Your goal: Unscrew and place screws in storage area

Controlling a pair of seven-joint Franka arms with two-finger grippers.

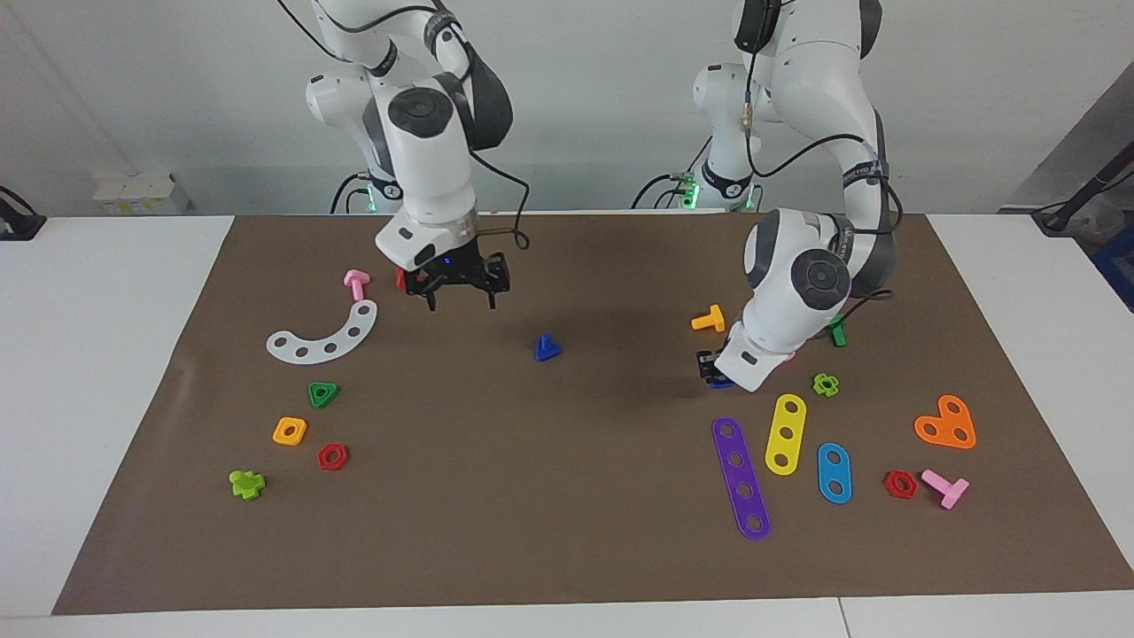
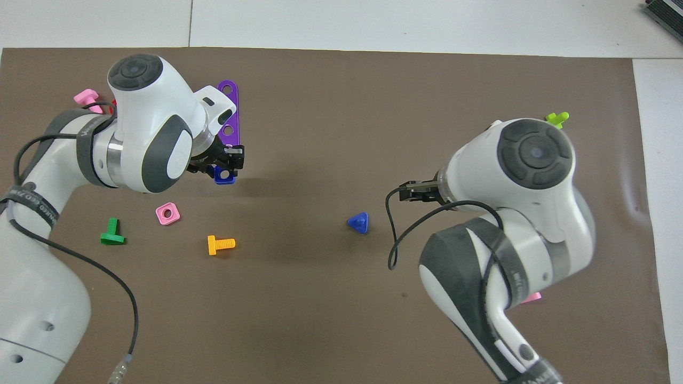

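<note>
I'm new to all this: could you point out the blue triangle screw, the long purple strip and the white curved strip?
blue triangle screw (image 1: pixel 547 347), facing view, its flat head.
long purple strip (image 1: pixel 741 478), facing view, its middle.
white curved strip (image 1: pixel 326 337), facing view, its bend.

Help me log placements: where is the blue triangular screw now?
The blue triangular screw lies alone on the bare brown mat near the table's middle, between the two arms, untouched.

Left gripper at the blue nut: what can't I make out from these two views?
- Facing view: the left gripper and blue nut are mostly hidden by the arm's own wrist.
- Overhead view: the nut shows only partly under the fingers, so contact is unclear.
- Right gripper: raised, open.
</note>
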